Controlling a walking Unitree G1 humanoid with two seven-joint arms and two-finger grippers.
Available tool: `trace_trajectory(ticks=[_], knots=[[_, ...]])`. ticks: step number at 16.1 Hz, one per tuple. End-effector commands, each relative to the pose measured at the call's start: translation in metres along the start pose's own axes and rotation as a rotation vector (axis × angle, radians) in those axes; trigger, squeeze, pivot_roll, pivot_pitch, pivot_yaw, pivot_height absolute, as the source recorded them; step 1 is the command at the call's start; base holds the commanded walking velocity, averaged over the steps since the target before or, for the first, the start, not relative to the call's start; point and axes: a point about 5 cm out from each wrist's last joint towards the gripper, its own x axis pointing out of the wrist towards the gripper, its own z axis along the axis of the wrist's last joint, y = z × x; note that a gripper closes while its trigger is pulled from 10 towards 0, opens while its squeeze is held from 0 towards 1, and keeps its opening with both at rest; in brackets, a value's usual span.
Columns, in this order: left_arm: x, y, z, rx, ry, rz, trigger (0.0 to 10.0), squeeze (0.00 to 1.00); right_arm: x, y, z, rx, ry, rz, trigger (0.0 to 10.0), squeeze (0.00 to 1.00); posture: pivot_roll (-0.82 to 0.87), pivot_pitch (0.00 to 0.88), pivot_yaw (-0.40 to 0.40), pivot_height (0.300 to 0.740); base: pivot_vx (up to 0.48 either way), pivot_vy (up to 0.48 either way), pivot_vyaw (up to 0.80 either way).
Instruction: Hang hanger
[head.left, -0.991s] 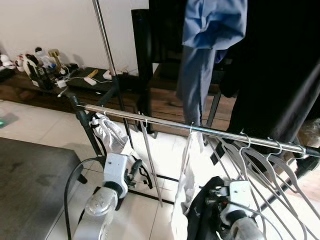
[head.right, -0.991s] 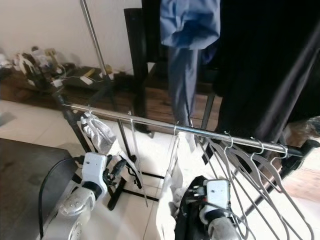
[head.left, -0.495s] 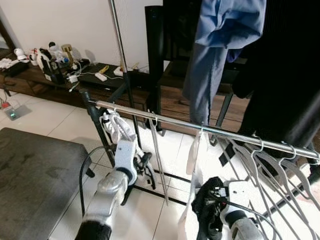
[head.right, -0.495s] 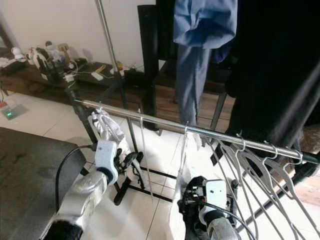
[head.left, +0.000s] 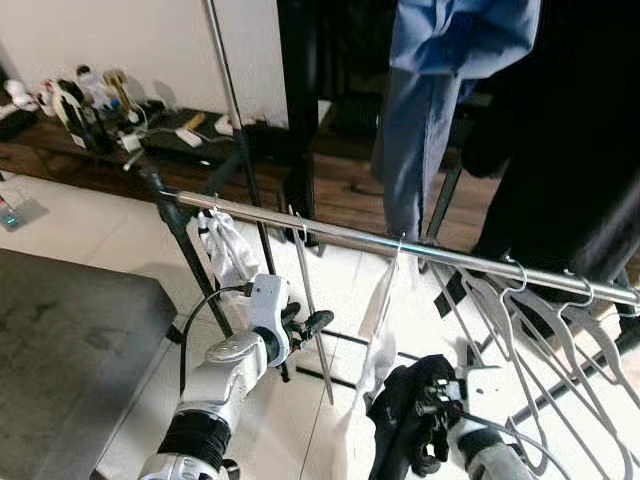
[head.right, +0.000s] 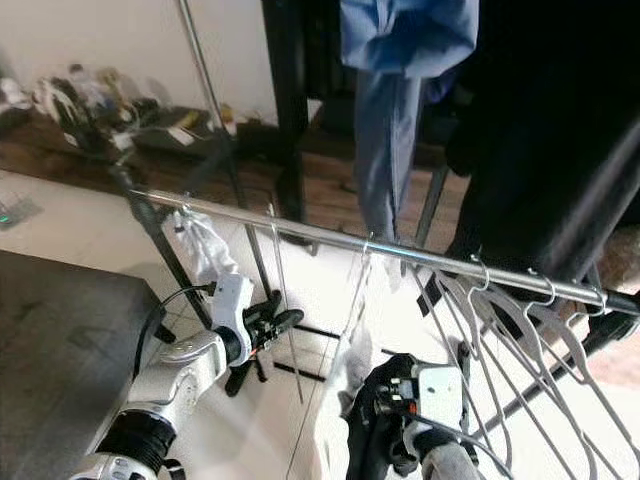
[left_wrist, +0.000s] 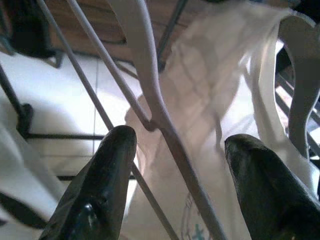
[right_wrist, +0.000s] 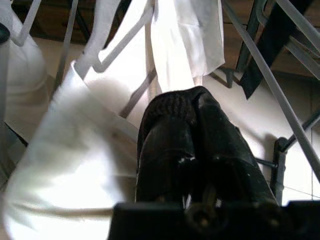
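Left gripper (left_wrist: 175, 165) spread wide, holds nothing; thin grey plastic hanger (head.left: 312, 300) runs between fingers, hooked on shiny chrome rail (head.left: 400, 243). Right gripper (right_wrist: 192, 140) pinched on black knit fabric (head.left: 405, 405), beside white garment (right_wrist: 75, 165). Bare curved hangers (head.left: 560, 330) bunched at rail's right end.

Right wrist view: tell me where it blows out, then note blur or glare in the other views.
Right wrist view: the white garment is overexposed, its folds washed out, and the dark fabric lies near-black. Left wrist view: the tool's fingers are soft, out of focus. Eye views: the rail glints, the black clothes lose detail, and the shelf clutter is blurred.
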Motion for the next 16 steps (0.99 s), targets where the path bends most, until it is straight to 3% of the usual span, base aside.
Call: trace_trajectory(ticks=[1, 6, 15, 16], knots=[[0.000, 0.004, 0.002, -0.011, 0.006, 0.001, 10.0, 0.00, -0.002, 0.001, 0.004, 0.003, -0.015, 0.001, 10.0, 0.00, -0.07, 0.214, -0.006, 0.740, 0.000, 0.000, 0.00], [0.011, 0.023, 0.024, -0.026, -0.009, 0.214, 10.0, 0.00, -0.008, 0.003, 0.004, 0.013, -0.004, -0.006, 10.0, 0.00, -0.09, 0.225, 0.010, 0.740, 0.000, 0.000, 0.00], [0.016, 0.027, 0.038, 0.049, -0.047, 0.265, 10.0, 0.00, -0.008, 0.005, 0.001, 0.027, 0.004, -0.012, 10.0, 0.00, -0.08, 0.229, 0.019, 0.740, 0.000, 0.000, 0.00], [0.016, 0.027, 0.038, 0.049, -0.051, 0.263, 4.8, 0.00, -0.008, 0.006, 0.001, 0.028, 0.004, -0.012, 10.0, 0.00, -0.08, 0.229, 0.019, 0.740, 0.000, 0.000, 0.00]])
